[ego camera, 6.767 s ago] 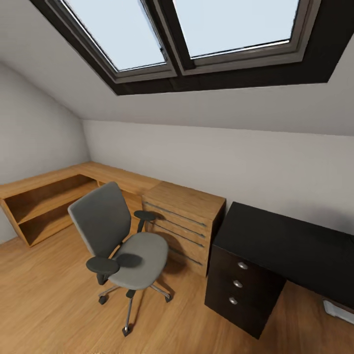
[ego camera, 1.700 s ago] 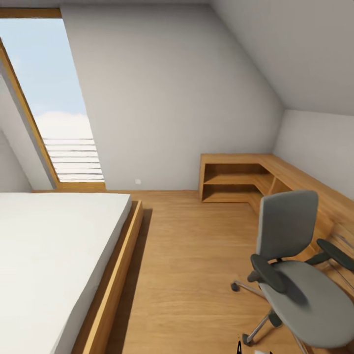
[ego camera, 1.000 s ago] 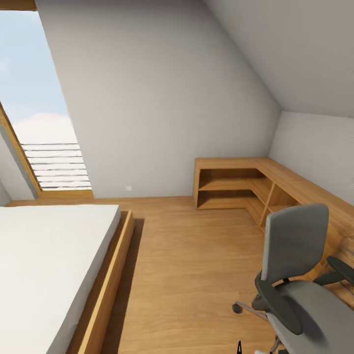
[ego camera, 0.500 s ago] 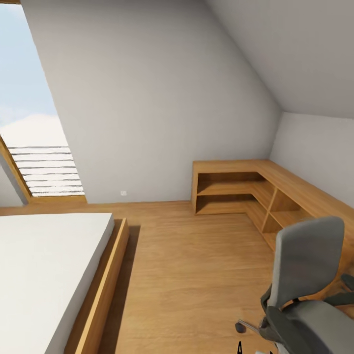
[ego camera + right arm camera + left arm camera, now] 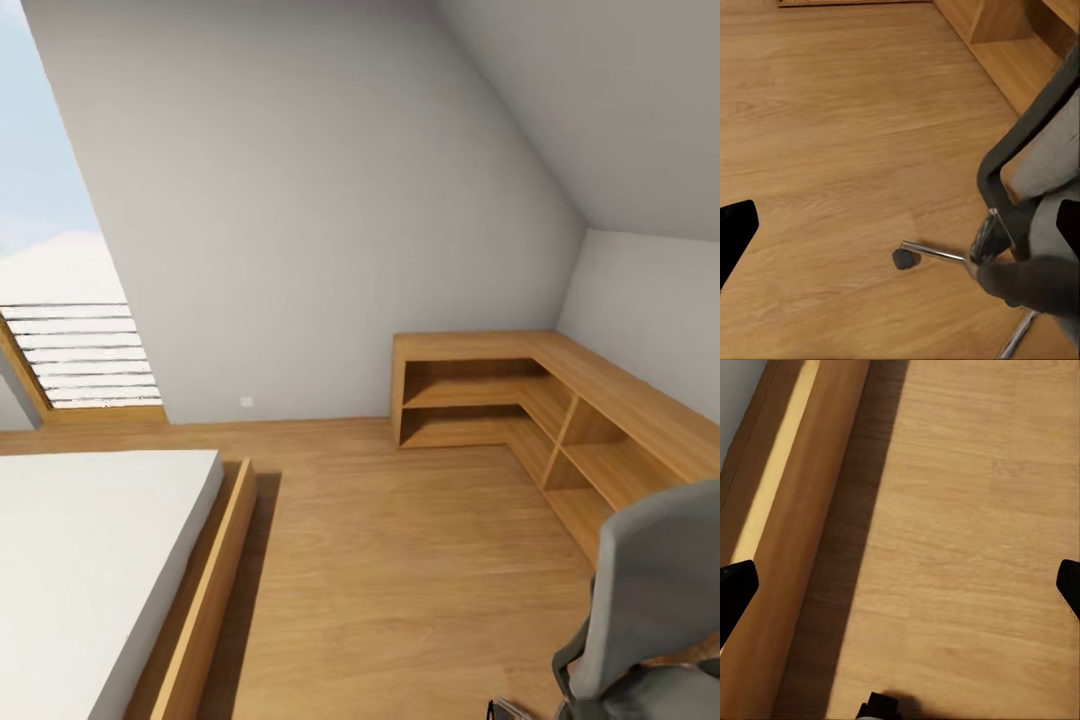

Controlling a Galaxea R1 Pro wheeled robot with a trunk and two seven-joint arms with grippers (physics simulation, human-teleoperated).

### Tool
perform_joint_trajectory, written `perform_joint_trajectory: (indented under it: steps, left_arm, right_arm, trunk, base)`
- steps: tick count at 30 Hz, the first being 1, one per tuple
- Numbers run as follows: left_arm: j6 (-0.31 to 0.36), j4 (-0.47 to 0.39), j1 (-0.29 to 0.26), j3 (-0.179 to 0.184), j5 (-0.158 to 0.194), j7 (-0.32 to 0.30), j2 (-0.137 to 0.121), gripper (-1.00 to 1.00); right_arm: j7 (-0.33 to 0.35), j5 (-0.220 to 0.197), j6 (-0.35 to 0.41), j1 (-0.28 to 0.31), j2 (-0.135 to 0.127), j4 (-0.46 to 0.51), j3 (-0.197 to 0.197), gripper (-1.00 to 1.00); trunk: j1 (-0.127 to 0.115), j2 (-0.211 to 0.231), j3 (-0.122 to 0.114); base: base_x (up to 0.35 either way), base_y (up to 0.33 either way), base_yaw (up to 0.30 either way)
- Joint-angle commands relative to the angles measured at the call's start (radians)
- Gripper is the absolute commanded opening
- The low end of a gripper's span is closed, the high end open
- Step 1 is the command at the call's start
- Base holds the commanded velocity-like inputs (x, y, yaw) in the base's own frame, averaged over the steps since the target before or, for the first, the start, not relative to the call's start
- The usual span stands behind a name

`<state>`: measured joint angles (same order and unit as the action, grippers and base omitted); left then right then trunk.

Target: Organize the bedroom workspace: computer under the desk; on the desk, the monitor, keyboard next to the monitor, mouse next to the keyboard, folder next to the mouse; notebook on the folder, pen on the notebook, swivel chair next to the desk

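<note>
Swivel chair (image 5: 1039, 217) sits right of centre between the right gripper's (image 5: 900, 225) spread, empty fingertips (image 5: 735, 229).

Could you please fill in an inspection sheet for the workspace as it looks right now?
Surface: light wood floor, bare where it shows.
Job's things: swivel chair at the head view's lower right, its grey back in view; chrome leg and castor resting on the floor.
Clutter: nothing seen.
Grippers: left gripper and right gripper both open, holding nothing, over the floor.
Cables: nothing seen.
Surroundings: wooden corner shelf unit against the wall, white bed in a wooden frame, slanted window.
</note>
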<state>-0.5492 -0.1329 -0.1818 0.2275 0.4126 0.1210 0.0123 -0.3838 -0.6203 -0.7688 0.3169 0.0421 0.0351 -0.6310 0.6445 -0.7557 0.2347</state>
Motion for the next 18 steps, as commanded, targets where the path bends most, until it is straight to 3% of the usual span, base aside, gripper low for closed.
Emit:
perform_joint_trajectory:
  steps: [1, 18]
  left_arm:
    - [-0.003, 0.001, -0.001, 0.009, 0.005, 0.006, 0.0, 1.0]
    - [-0.003, 0.001, -0.001, 0.009, 0.005, 0.006, 0.0, 1.0]
  right_arm:
    - [-0.009, -0.001, 0.0, 0.001, 0.0, 0.0, -0.009, 1.0]
    - [-0.009, -0.001, 0.002, 0.001, 0.001, -0.001, -0.009, 1.0]
  trunk:
    - [0.001, -0.001, 0.001]
    - [0.001, -0.001, 0.001]
  base:
    - [0.33, 0.0, 0.0]
    - [0.332, 0.0, 0.0]
